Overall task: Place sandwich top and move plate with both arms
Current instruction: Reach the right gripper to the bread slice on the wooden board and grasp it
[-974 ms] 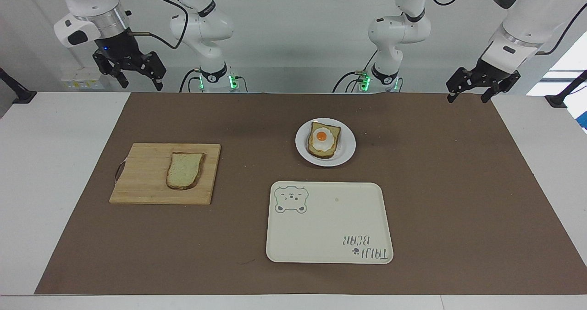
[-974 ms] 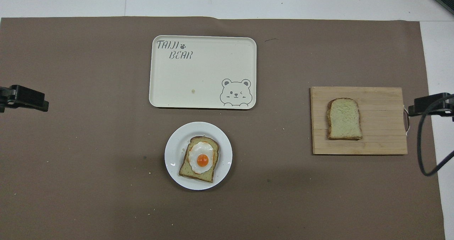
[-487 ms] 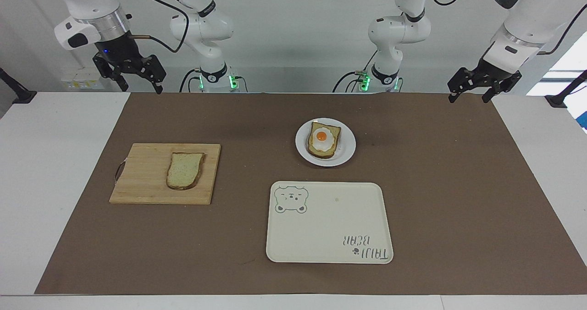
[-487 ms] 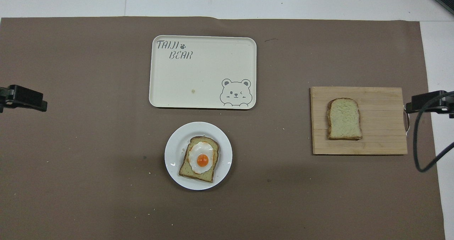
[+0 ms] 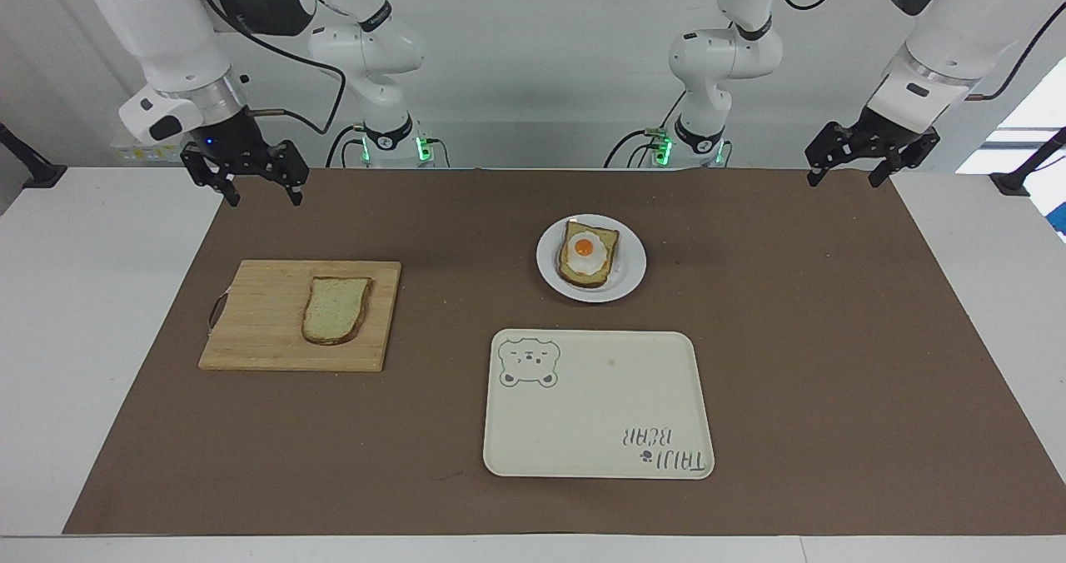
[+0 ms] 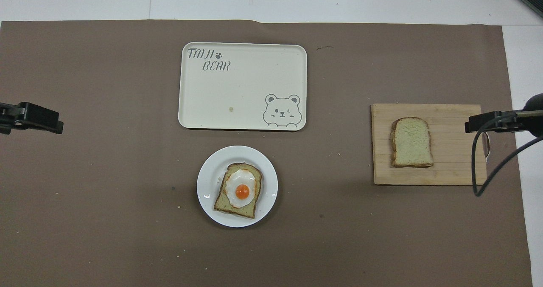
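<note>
Item 1, right gripper [image 5: 258, 185]: our fingers stand spread and hold nothing. It hangs in the air over the brown mat [image 5: 833, 338], above the mat's robot-side edge at our right arm's end of the table, and touches nothing.

Item 2, cutting board [image 5: 266, 321]: it lies below this gripper and farther from the robots. It is wooden, flat on the mat, with a small loop handle at its outer end.

Item 3, sandwich top [image 5: 336, 310]: a plain slice of bread resting flat on the cutting board, untouched. It is well apart from the gripper.

Item 4, plate [image 5: 633, 267]: it sits toward the middle of the table, well apart from both of our grippers. It carries a slice of toast [image 5: 606, 273] topped with a fried egg [image 5: 584, 251]. No second slice covers it.

Item 5, tray [image 5: 595, 405]: empty, just beside the plate and farther from the robots.

Item 6, left gripper [image 5: 849, 161]: fingers spread, empty, in the air over the mat's edge at our left arm's end, well apart from the plate.

Progress, as we judge it: nothing is done yet. Left to do: pick up the sandwich top, lay it on the egg toast, then carry the plate with both arms, presumably to the tray
</note>
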Action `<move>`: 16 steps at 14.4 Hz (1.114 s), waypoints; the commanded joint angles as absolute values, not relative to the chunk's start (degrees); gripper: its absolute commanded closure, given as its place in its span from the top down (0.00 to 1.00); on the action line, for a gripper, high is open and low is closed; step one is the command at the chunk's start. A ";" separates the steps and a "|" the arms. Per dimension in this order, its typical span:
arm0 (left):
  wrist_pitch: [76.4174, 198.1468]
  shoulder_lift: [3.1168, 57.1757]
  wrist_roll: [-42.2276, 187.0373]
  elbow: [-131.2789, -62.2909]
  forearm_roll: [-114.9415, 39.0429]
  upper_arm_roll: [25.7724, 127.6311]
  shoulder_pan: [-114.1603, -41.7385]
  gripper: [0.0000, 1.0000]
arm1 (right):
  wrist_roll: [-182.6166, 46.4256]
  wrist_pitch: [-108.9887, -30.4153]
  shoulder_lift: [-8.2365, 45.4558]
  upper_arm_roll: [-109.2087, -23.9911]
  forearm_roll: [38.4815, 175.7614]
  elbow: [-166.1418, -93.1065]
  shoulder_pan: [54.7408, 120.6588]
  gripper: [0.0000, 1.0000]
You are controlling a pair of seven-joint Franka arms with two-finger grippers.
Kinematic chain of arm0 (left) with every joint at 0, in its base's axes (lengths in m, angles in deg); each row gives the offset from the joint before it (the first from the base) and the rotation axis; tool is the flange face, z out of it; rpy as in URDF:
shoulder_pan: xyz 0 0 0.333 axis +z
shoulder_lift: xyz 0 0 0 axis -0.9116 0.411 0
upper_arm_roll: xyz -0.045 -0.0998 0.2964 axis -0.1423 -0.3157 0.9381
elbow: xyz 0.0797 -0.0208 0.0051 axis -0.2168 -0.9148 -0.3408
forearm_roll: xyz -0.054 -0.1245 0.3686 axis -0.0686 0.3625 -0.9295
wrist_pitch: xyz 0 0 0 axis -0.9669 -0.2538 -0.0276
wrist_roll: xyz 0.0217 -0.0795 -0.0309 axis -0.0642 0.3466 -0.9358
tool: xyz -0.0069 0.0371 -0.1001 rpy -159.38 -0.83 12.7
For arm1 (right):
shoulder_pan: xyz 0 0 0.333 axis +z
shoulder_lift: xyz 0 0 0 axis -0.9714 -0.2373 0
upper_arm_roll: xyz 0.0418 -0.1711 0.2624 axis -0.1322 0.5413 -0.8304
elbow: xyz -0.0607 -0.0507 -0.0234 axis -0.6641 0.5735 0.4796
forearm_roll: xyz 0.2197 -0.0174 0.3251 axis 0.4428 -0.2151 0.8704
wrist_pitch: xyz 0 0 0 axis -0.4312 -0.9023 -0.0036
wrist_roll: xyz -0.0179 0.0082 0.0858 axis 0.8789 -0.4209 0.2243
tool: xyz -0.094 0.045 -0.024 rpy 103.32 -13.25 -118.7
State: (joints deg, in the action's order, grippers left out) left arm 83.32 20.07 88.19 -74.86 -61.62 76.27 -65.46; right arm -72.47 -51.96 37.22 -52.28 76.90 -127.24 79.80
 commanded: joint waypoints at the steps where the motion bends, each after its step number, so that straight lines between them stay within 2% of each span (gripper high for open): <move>1: 83.71 18.86 88.11 -76.18 -60.72 76.83 -66.17 1.00 | -69.51 -56.15 35.37 -52.54 77.67 -129.67 78.91 1.00; 6: 83.62 18.68 87.76 -76.88 -59.13 76.83 -66.26 1.00 | -63.63 -63.09 29.31 -52.54 82.41 -131.95 76.81 1.00; 9: 83.80 18.68 87.76 -76.97 -59.13 76.74 -66.26 1.00 | -61.16 -69.33 27.80 -52.54 84.17 -135.55 76.10 1.00; 16: 83.89 18.59 87.85 -77.06 -58.87 76.74 -66.26 1.00 | -55.01 -77.60 22.44 -52.54 89.45 -140.91 75.22 1.00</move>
State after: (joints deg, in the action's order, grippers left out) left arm 83.30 20.07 88.19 -75.13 -59.45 76.17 -65.47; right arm -58.18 -75.40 22.90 -52.18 87.21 -139.14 76.21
